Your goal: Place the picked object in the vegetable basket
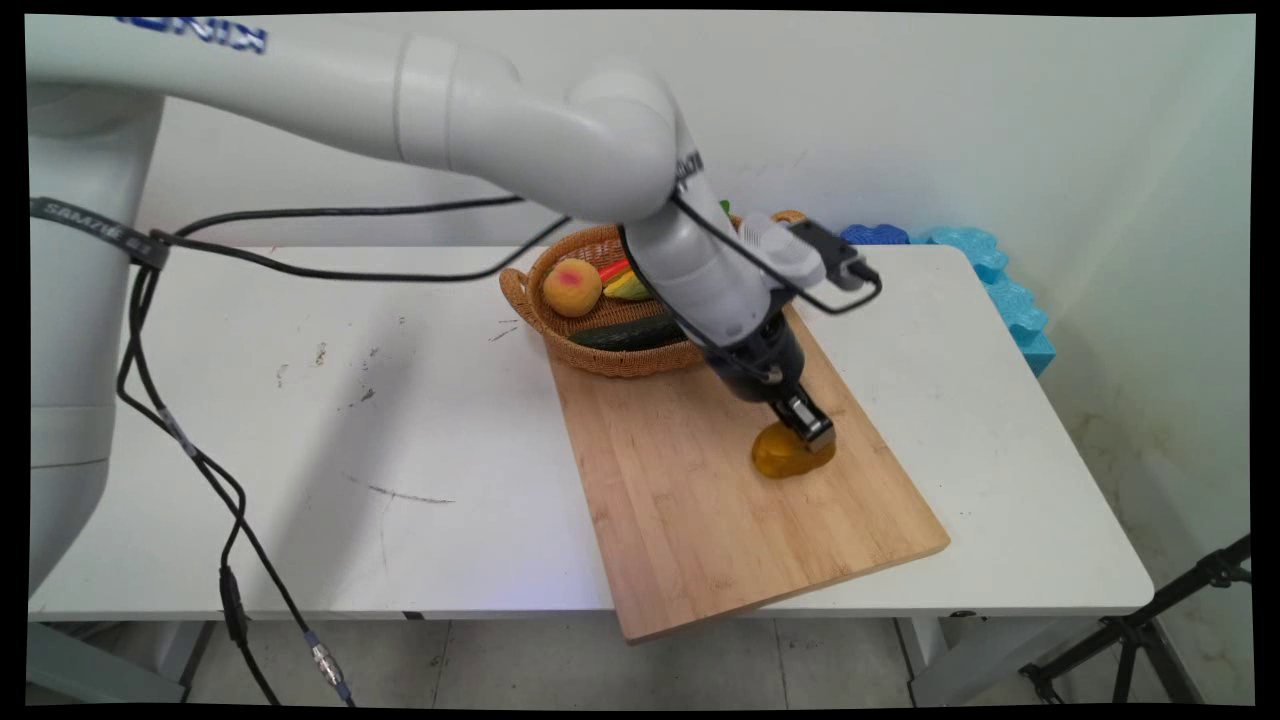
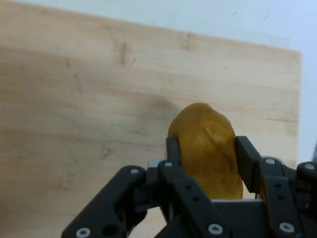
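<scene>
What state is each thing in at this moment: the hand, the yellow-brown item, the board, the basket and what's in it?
hand: just above the board, shut on the potato.
potato: held between both fingers, lifted just off the board.
cutting board: flat on the table, near corner past the edge.
basket: upright at the board's far end.
peach: lying in the basket.
cucumber: lying in the basket.

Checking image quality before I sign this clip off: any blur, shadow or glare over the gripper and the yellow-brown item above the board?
Main view: even light, no glare; the gripper sits on the yellow-brown item, soft shadow on the cutting board. Hand view: slightly soft; a faint shadow lies on the board beside the item, held between the fingers.
</scene>
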{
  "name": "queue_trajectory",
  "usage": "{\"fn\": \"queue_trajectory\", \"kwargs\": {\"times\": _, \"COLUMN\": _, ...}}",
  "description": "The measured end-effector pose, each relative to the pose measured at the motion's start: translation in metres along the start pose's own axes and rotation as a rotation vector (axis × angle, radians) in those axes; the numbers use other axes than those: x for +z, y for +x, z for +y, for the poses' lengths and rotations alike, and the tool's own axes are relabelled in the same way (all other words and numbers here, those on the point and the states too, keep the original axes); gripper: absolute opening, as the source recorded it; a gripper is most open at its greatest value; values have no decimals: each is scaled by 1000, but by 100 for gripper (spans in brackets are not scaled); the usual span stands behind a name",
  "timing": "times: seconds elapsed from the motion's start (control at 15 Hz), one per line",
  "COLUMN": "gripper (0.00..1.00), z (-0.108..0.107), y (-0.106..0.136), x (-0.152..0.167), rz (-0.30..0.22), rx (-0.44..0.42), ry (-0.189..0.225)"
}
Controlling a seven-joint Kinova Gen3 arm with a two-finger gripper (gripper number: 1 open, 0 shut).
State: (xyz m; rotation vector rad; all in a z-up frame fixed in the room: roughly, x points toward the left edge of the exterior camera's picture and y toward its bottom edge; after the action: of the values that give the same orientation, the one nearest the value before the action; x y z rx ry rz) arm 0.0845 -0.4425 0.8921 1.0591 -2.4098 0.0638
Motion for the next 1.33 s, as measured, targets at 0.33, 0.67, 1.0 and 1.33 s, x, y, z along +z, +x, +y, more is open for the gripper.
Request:
{"fn": "queue_trajectory", "kwargs": {"times": 0.33, "gripper": 0, "z": -9, "y": 9, "x": -54, "rz": 48, "rx": 48, "ry": -30}}
{"fn": "queue_trajectory", "kwargs": {"times": 0.67, "gripper": 0, "z": -32, "y": 15, "x": -111, "rz": 101, "rx": 83, "ry": -39}}
{"fn": "queue_trajectory", "kwargs": {"times": 1.0, "gripper": 0, "z": -76, "y": 9, "x": -159, "rz": 142, "rx": 103, "ry": -15}}
{"fn": "queue_trajectory", "kwargs": {"times": 1.33, "gripper": 0, "z": -125, "y": -10, "x": -180, "rz": 140, "rx": 96, "ry": 31}}
